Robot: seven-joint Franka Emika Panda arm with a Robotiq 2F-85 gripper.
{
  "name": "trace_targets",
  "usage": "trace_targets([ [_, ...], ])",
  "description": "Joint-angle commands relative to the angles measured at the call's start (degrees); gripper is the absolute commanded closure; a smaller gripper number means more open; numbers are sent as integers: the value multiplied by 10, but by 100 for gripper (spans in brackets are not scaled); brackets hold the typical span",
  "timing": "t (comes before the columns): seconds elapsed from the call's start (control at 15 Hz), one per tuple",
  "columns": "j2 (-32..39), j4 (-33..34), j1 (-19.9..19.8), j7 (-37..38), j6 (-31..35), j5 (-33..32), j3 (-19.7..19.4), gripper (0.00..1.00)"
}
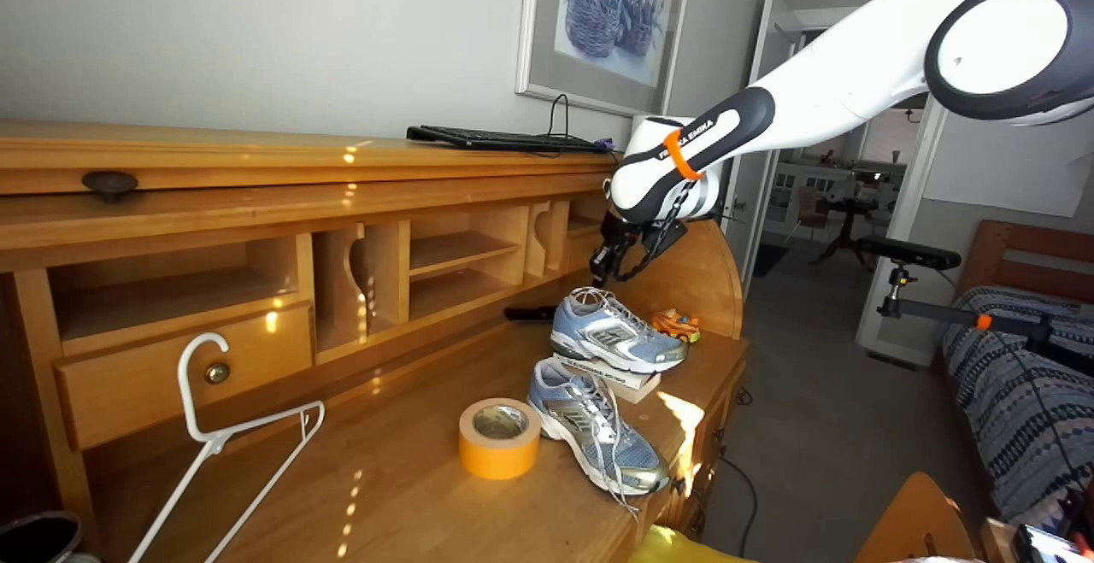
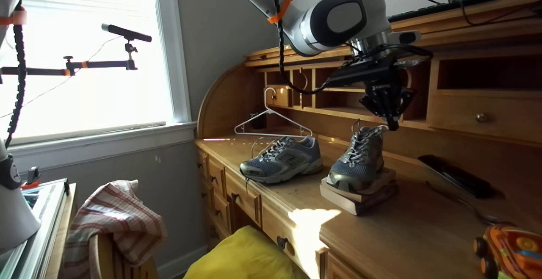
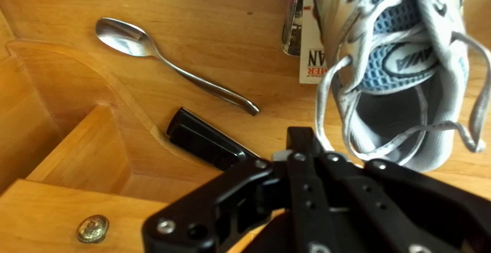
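Observation:
My gripper (image 1: 599, 277) points down just above the heel end of a blue-and-silver running shoe (image 1: 615, 332). The shoe rests on a small stack of books (image 2: 358, 203). In an exterior view the gripper (image 2: 394, 124) sits beside the shoe's collar. In the wrist view the fingertips (image 3: 305, 142) are together, left of the shoe's opening. A loose pale shoelace (image 3: 319, 107) loops from the shoe (image 3: 408, 59) to beside the fingertips and passes partly behind them. I cannot tell whether the fingers touch it. A matching shoe (image 2: 288, 160) stands on the desk nearby.
A black object (image 3: 209, 141), a spoon (image 3: 184, 70) and an orange toy car (image 2: 516, 251) lie near the books. An orange tape roll (image 1: 500, 456) and a white hanger (image 1: 220, 436) are farther along the wooden desk (image 1: 410, 477). Cubbyholes and a drawer (image 1: 239, 349) line its back.

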Motion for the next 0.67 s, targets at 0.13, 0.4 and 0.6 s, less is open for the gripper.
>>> trace_targets([
  [0.13,17,6,-12,5,21,4,14,100],
  [0.4,2,-6,-18,-1,10,11,29,100],
  [0.6,-11,-15,-20,-8,10,15,40,100],
])
